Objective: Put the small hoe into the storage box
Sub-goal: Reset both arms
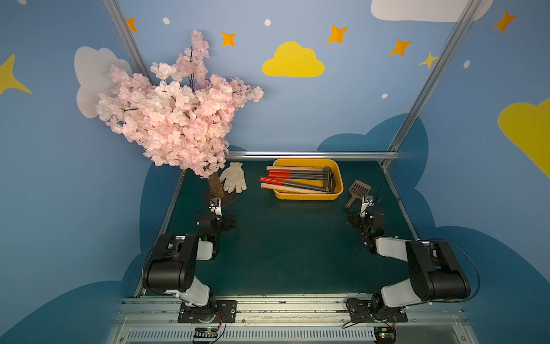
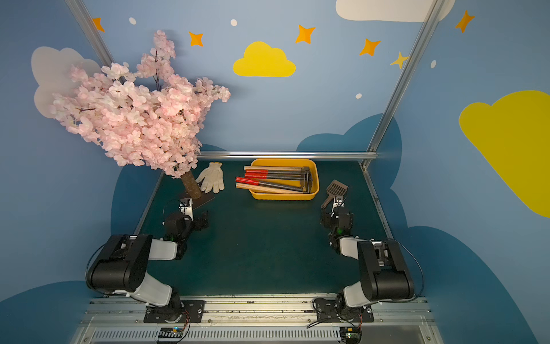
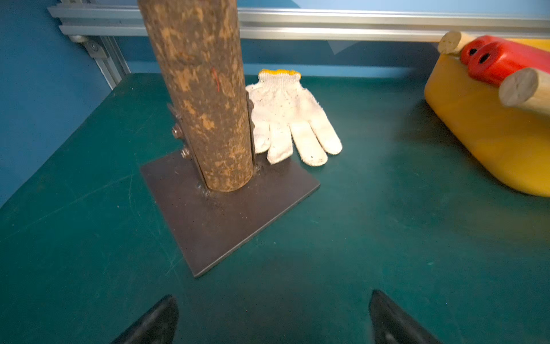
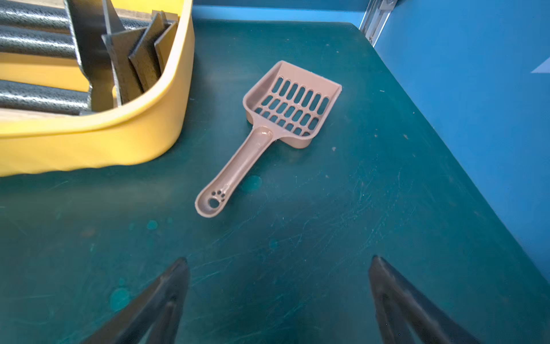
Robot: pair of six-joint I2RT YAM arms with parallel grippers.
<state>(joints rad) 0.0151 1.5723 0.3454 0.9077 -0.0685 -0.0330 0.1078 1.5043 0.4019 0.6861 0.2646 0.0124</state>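
Small hoes (image 1: pixel 279 173), five by the count of handles, lie side by side in the storage box (image 1: pixel 306 195). The box sits at the back middle of the desk (image 1: pixel 282 238), just short of the aluminium rail (image 1: pixel 312 155). Three handles are red-gripped and two are plain wood. Their butt ends stick out past the box's short rim on the glove's side.

A white glove (image 1: pixel 234 180) lies between that overhang and the trunk (image 3: pixel 202 89) of a pink blossom tree (image 1: pixel 175 119). The blossom spreads above the back left corner. A brown slotted scoop (image 1: pixel 358 190) lies flat between the box and the desk's right edge, apart from both. In front of the box, a broad bare stretch of desk runs between the two arms to the front rail.

The left wrist view shows what the top views only hint at: the trunk's dark square base plate (image 3: pixel 226 214), with the glove just beside it, and the round handle ends resting on the box rim. The right wrist view shows the dark blades leaning inside the box's far end wall.

The left end effector (image 3: pixel 273 297) is spread wide and grips nothing. The right end effector (image 4: pixel 279 259) is likewise spread wide and bare, just short of the scoop's handle.
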